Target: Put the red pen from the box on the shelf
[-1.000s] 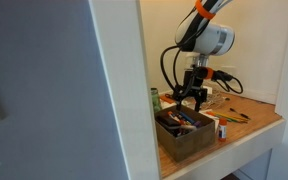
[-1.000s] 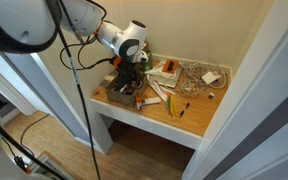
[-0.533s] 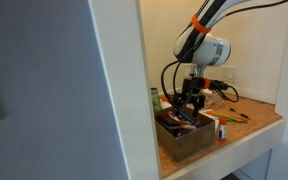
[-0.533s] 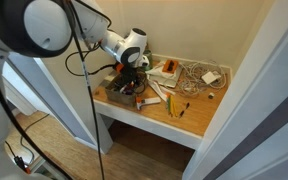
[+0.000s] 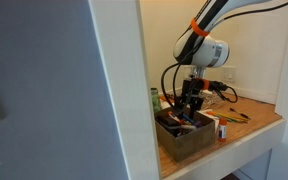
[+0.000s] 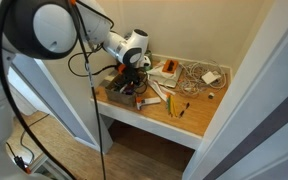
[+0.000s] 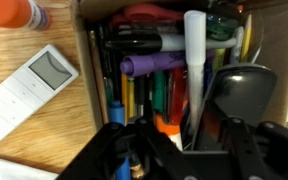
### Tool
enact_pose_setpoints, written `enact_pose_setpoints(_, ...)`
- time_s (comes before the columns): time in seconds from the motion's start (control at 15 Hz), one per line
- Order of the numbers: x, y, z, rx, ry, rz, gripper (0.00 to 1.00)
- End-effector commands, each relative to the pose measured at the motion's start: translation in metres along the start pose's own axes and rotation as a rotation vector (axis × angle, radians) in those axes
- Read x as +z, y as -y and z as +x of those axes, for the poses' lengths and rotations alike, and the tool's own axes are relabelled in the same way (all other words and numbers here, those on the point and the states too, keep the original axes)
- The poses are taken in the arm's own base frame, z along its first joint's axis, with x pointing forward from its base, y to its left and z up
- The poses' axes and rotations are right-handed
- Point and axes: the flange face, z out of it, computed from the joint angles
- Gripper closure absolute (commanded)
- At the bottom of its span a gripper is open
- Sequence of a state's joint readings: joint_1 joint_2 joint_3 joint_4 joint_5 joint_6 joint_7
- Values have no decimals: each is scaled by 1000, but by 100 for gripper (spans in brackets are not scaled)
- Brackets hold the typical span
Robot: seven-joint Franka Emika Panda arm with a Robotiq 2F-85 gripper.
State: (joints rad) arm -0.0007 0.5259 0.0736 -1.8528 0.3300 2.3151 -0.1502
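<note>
The dark brown box (image 7: 84, 90) is packed with pens and markers. It stands on the tan shelf (image 5: 249, 125) (image 6: 184, 118), at the end beside the white wall in both exterior views. A red pen (image 7: 174, 100) lies lengthwise among the others, next to a long white one. My gripper (image 7: 184, 150) (image 5: 191, 112) (image 6: 131, 82) points down into the box (image 5: 184, 138) (image 6: 112, 97). Its black fingers stand apart on either side of the red pen and its neighbours. I see no finger touching the pen.
A white handheld device (image 7: 34, 85) and an orange-capped bottle (image 7: 14, 12) lie on the shelf beside the box. Further along are loose pens (image 6: 174, 105), a cable tangle (image 6: 194, 75) and a white adapter (image 6: 211, 77). White walls enclose the shelf.
The arm has come down, so the gripper sits lower in the box than a second ago. In the last half second it has hardly moved.
</note>
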Motion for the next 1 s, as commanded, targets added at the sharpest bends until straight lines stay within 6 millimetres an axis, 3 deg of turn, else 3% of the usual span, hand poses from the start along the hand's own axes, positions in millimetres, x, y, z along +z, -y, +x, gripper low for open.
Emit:
enact_pose_setpoints(0.0, 1, -4, 8, 4, -5, -25, 61)
enact_pose_setpoints(0.13, 5, -5, 9, 6, -5, -33, 65)
enact_pose_setpoints(0.4, 11, -2, 13, 10, -19, -32, 50)
enact_pose_setpoints(0.93, 21, 3, 22, 22, -29, -23, 56)
